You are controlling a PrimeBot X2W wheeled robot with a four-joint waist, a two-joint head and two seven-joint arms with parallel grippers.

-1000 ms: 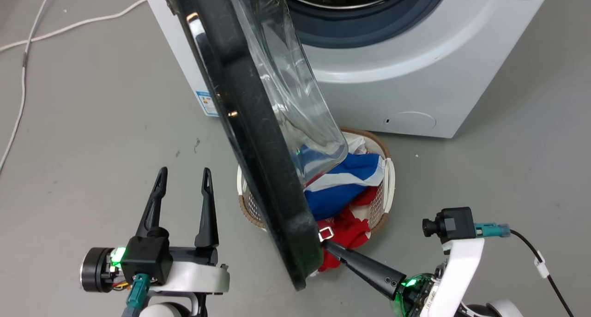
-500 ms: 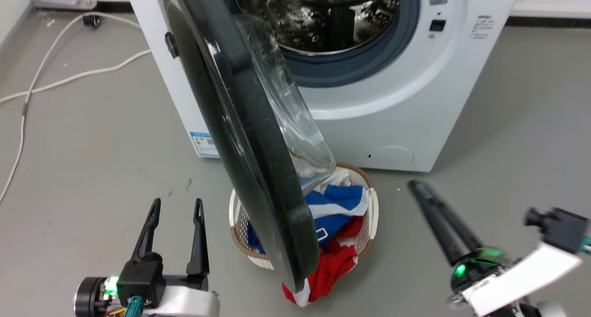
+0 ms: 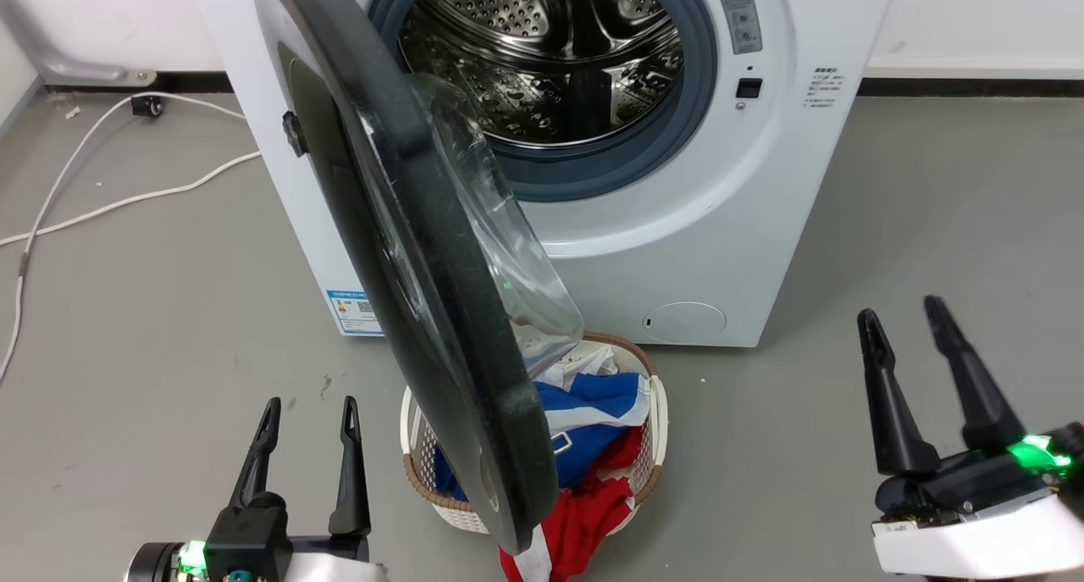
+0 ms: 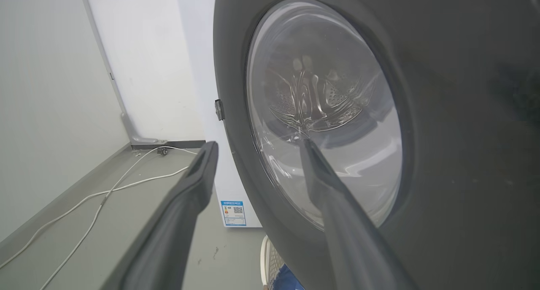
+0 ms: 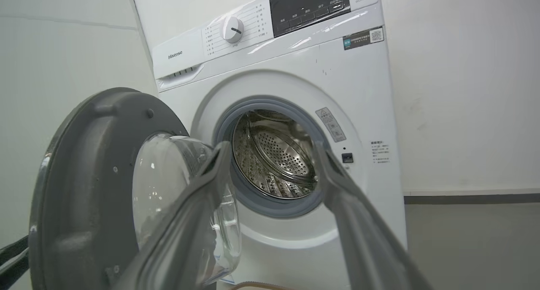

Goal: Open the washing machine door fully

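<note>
The washing machine door (image 3: 449, 345) stands swung out from its left hinge, edge-on to me, its black rim reaching over the basket and its glass bowl (image 3: 491, 226) facing the drum (image 3: 550, 65). My left gripper (image 3: 311, 406) is open on the door's outer side, apart from it; its wrist view shows the door (image 4: 464, 155) close ahead of the left gripper (image 4: 257, 144). My right gripper (image 3: 899, 311) is open at the lower right, well clear of the door. The right wrist view shows the right gripper (image 5: 272, 148) facing the door's inner side (image 5: 84, 184) and the drum (image 5: 278, 155).
A round woven basket (image 3: 656, 412) of blue, white and red clothes sits on the floor under the door's lower edge, in front of the white machine (image 3: 720, 252). White cables (image 3: 127, 201) trail over the grey floor at the left. A wall runs behind.
The camera has tilted up and back. My right gripper, which touched the door's lower edge a second ago, has drawn away to the right and opened. The left gripper stays open.
</note>
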